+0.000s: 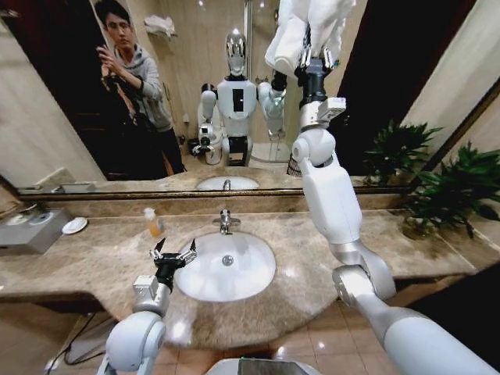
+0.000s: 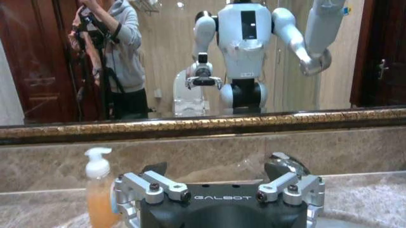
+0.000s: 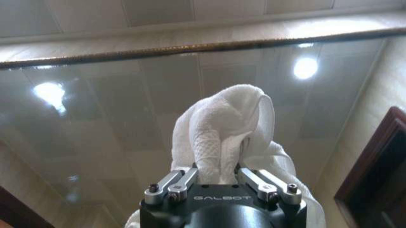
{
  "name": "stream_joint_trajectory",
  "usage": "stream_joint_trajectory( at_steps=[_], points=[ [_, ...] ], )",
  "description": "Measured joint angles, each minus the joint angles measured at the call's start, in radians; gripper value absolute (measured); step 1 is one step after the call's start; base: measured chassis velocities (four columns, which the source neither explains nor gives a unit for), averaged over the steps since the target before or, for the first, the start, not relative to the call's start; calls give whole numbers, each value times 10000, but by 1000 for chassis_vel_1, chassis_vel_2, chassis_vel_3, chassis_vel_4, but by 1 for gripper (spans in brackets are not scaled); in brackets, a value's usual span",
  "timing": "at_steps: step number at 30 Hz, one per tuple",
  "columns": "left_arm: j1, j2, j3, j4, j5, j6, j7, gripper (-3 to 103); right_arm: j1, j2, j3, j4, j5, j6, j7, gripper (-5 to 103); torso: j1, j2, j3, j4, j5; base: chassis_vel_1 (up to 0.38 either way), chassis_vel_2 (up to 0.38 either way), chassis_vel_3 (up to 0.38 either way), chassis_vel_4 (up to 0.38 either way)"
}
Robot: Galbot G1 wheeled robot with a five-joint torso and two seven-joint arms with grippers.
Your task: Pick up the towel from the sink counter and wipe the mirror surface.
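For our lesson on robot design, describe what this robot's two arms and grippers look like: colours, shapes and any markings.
Both arms are glossy white and silver shells with rounded ball-like joints. Each ends in a black wrist block printed "GALBOT" in pale letters. The left gripper and right gripper have silver metal linkage bars with dark screws; the left one's fingertips are black and pointed. No loose cables are visible.

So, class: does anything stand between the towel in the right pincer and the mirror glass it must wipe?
Nothing visible does. The right pincer holds the towel raised before the mirror surface, with bare glass ahead. The left pincer is low over the sink counter.
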Motion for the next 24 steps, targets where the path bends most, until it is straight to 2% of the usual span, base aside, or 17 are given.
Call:
stream_joint_trajectory(
  at_steps=[2, 4, 11, 24],
  points=[
    [0, -1, 0, 0, 0, 0, 0, 100, -153, -58, 23, 265, -32, -115, 41, 18, -1, 0, -1, 1, -4, -79, 52, 35, -15],
    [4, 0, 0, 0, 0, 0, 0, 100, -797, -434, 91, 1313, -61, -496, 95, 18, -20, 4, -7, 3, -2, 0, 0, 0, 0],
    [7, 0, 0, 0, 0, 0, 0, 100, -1120, -935, 267, 1265, 44, -229, -192, 18, -30, 12, -10, 2, -2, 61, -53, -60, 34],
    [4, -1, 0, 0, 0, 0, 0, 100, -399, -479, 231, -559, 291, 352, -791, 18, -16, 6, -5, 4, -4, 0, 0, 0, 0]
  ],
)
